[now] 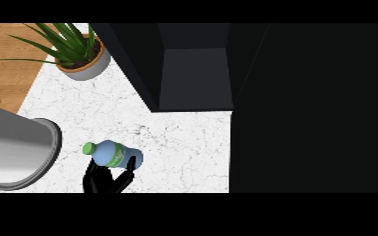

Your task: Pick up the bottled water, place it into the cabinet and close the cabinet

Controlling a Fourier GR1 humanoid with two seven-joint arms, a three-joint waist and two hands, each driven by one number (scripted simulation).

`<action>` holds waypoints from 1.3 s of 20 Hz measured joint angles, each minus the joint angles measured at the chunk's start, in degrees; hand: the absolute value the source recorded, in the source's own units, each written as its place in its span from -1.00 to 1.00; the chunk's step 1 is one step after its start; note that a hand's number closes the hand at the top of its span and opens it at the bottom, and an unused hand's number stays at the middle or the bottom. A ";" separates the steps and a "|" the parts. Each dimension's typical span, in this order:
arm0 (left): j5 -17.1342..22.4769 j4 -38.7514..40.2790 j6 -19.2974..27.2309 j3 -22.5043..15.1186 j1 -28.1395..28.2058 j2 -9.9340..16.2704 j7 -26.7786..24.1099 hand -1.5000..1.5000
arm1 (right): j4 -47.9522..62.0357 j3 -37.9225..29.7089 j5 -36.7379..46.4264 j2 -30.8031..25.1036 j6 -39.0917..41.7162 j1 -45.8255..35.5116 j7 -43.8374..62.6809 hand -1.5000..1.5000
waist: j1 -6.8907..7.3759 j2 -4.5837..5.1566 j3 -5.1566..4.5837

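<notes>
White marble counter (wood floor beyond), dark open cabinet.

There is one water bottle, blue with one green cap and one green band around its middle. One black hand shows, at the lower edge of the head view on the left side; the other hand is out of sight. One potted plant stands in one pale round pot at the upper left. One dark cabinet is in view, with one open compartment. One large grey rounded object fills the left edge; what it is cannot be told. One white marbled counter carries all of these, and one strip of wooden surface shows beyond its left edge.
</notes>
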 measured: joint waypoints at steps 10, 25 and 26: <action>-2.27 0.60 -6.50 -4.49 -0.05 2.69 0.79 1.00 | 0.46 1.22 0.45 0.49 0.56 0.53 -1.28 -1.00 | 0.02 0.13 0.03; -4.19 -5.99 -8.85 -10.90 -8.42 1.21 13.83 1.00 | 0.45 0.68 0.00 0.70 1.06 0.70 -0.16 -1.00 | 0.26 0.44 -1.23; -3.97 -7.94 -7.37 -12.07 -8.18 0.95 15.04 1.00 | 0.55 0.28 -0.01 0.73 1.08 0.56 -0.33 -1.00 | 0.28 0.42 -1.23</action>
